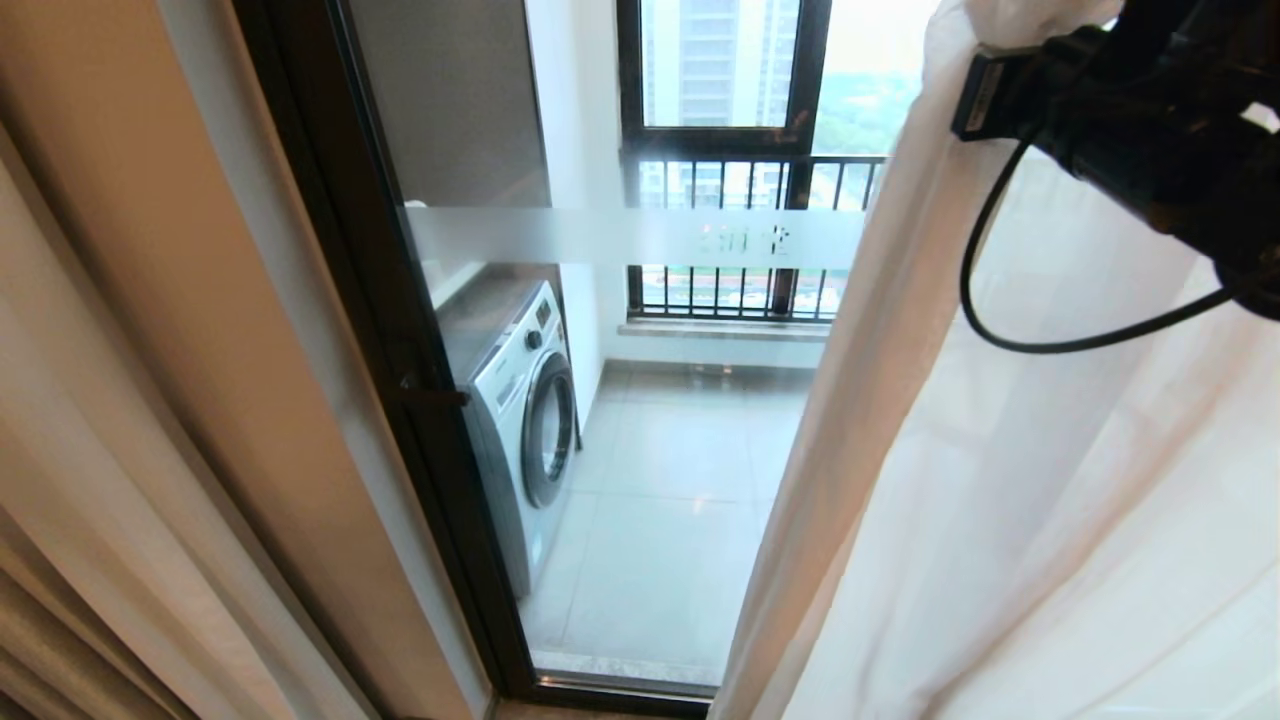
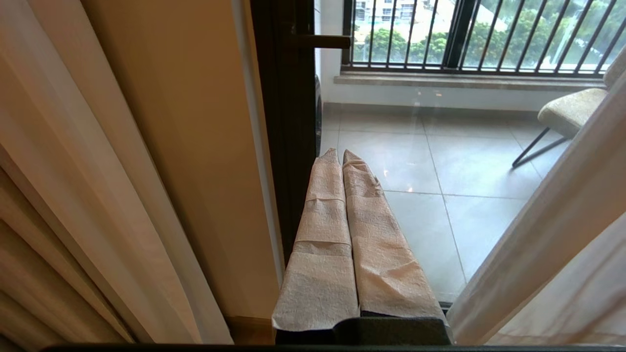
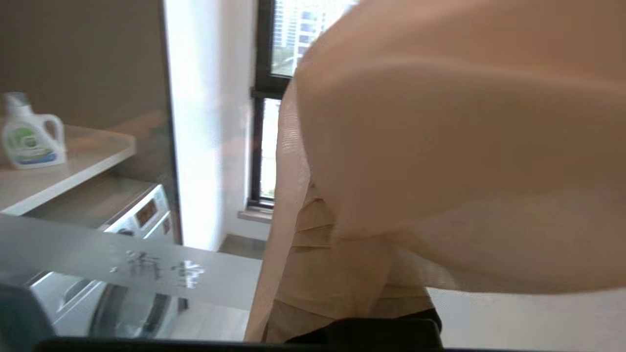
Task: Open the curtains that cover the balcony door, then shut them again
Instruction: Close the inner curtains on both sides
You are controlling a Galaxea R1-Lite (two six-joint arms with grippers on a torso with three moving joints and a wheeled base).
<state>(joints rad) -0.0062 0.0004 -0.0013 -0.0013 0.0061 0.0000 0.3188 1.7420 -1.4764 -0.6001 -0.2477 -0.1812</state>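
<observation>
1. Nearest us, the left hand (image 2: pixel 342 161) hangs low in front of the door with its wrapped fingers (image 2: pixel 323 244) pressed together, holding nothing.
2. Up at the right, the right hand (image 3: pixel 337 274) is shut too and buried in the sheer curtain (image 1: pixel 1000 500). The cloth drapes right over it; whether any of it is pinched between the fingers, I cannot tell.
3. The heavy drape (image 1: pixel 90 450) is bunched at the left, so the balcony door (image 1: pixel 640 420) shows in the gap between the two.
4. My advice: sweep sideways at an even height, with the fabric hooked on the hand, not dragging against the glass.
5. The frosted strip (image 1: pixel 640 237) across the glass carries faint characters, too pale to read.
6. Beyond, there is a washing machine (image 1: pixel 525 420) and a detergent bottle (image 3: pixel 32 134); its label is unreadable.
</observation>
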